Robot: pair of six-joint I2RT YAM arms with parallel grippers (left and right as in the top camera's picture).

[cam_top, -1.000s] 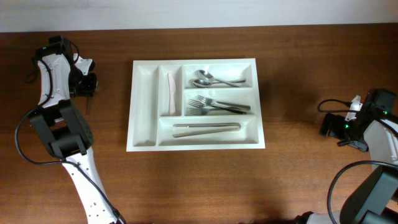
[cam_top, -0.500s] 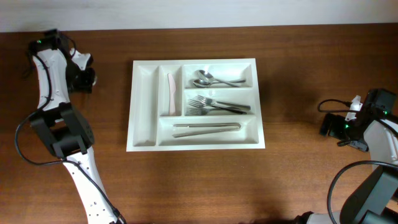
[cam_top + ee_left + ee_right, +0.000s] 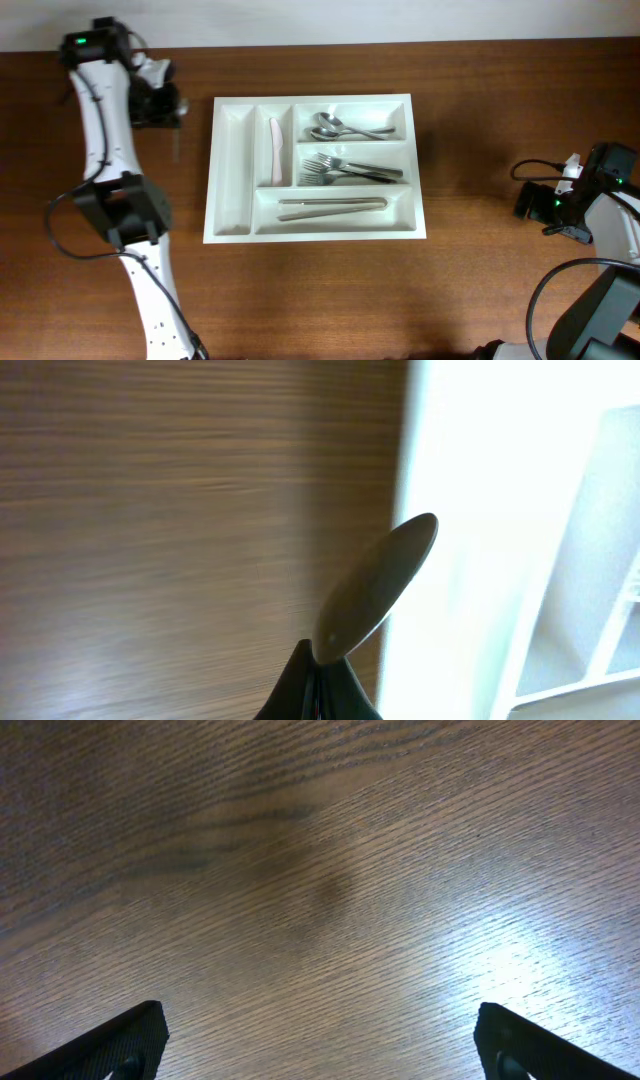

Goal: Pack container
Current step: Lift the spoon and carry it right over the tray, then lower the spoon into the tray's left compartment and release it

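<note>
Overhead, the tray (image 3: 315, 237) lies flat at the middle of the desk (image 3: 480, 300), long side running 9 to 3 o'clock. The left hand (image 3: 165, 108) hangs at about 10 o'clock from the tray's centre, near its far left corner but apart from it, so the tray sits at 3 to 4 o'clock of that hand. Its fingers are pinched tight on a thin utensil (image 3: 177, 148) that points toward 6 o'clock over bare wood.

From the left wrist, the left hand (image 3: 318, 682) grips the utensil (image 3: 380, 585) low down. The flat, rounded metal end reaches up toward 1 o'clock, and the utensil is a spoon. The tray (image 3: 470, 480) glares white just beside it at 3 o'clock.

The tray holds spoons (image 3: 340, 128) in the far long slot, forks (image 3: 350, 170) in the middle one, long metal pieces (image 3: 330, 205) in the near one, and a pale pink piece (image 3: 272, 150) in a narrow slot.

The right hand (image 3: 535, 200) rests at 3 o'clock, well apart from the tray. In the right wrist view, the right hand (image 3: 318, 1020) is spread wide over bare wood, holding nothing.
</note>
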